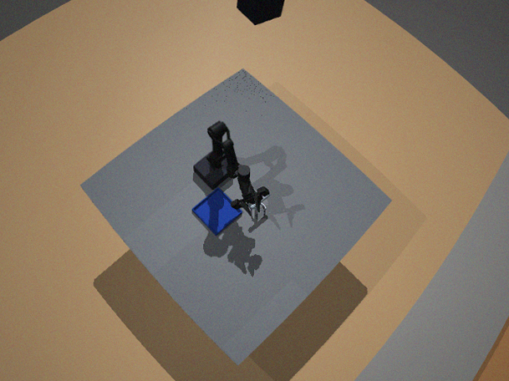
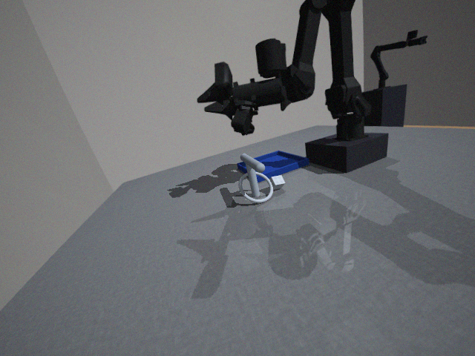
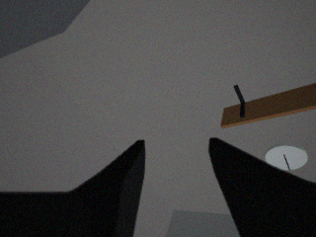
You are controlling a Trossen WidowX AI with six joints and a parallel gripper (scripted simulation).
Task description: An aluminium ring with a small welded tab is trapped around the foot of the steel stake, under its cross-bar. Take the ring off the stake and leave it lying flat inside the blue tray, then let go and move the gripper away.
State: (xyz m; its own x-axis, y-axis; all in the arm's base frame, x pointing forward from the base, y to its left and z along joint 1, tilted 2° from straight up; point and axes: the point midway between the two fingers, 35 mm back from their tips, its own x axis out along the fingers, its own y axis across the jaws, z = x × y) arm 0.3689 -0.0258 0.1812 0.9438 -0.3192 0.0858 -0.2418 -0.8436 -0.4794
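Ring (image 1: 265,210) (image 2: 257,201) is seen tilted around the stake (image 1: 265,197) (image 2: 253,182)! End effector (image 1: 259,211) (image 2: 201,105) (image 3: 177,145), part spread, empty, is held above; it should be pitched down, tab (image 2: 277,182) gripped squarely, ring eased past the cross-bar.

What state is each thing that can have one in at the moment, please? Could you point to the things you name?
Tool (image 2: 202,105) (image 3: 177,145): partly open, raised above the table, holding nothing.
Ring (image 2: 272,188): around the stake, tilted up, below the cross-bar.
Stake (image 2: 254,185): upright.
Blue tray (image 1: 204,222) (image 2: 303,164): flat on the table, no ring inside.
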